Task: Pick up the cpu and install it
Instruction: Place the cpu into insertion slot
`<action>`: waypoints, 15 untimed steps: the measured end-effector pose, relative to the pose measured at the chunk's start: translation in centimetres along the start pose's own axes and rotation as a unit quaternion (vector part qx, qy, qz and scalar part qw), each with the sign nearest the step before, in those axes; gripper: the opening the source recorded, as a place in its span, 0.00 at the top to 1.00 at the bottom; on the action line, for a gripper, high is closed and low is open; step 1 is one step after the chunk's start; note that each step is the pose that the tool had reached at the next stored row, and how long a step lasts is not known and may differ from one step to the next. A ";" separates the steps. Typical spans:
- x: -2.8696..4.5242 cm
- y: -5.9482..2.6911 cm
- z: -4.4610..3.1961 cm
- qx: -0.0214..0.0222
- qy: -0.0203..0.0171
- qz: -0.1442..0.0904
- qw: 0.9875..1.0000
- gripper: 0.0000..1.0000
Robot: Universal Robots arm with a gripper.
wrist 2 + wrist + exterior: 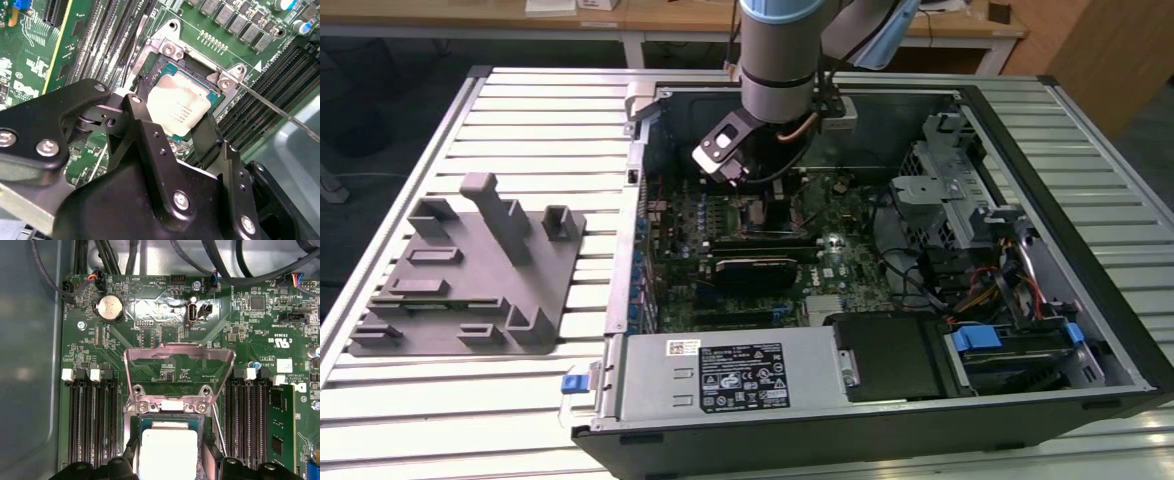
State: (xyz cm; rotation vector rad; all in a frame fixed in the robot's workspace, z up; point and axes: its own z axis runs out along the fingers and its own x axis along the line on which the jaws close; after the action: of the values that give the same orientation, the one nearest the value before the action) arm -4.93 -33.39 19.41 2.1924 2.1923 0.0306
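Over the open socket [170,406], the gripper [170,116] is open around the cpu [177,107] at two opposite edges. Judged light, thin, rigid and fragile underneath, so it wants an edge hold with gentle force.

Slatted metal table [520,120] carries open computer case [881,440]; grey fixture block [467,280] toward exterior view's left.

Thin square cpu [177,106]: dull silvery metal top. Black gripper [168,112]: smooth, faintly glossy. Hinged socket plate [180,348]: bright bare metal.
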 end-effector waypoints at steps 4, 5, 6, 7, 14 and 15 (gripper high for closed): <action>0.00 0.01 -0.12 0.000 0.000 0.000 1.000 0.39; 0.00 0.01 -0.15 0.000 0.000 0.000 1.000 0.39; 0.00 0.01 -0.15 0.000 0.000 0.000 1.000 0.39; 0.00 0.01 -0.15 0.000 0.000 0.000 1.000 0.39; 0.00 0.01 -0.17 0.000 0.000 0.000 1.000 0.47; 0.00 0.00 -0.17 0.000 0.000 0.000 1.000 0.47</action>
State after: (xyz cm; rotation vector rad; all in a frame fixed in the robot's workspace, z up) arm -4.93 -33.39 19.59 2.1924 2.1923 0.0305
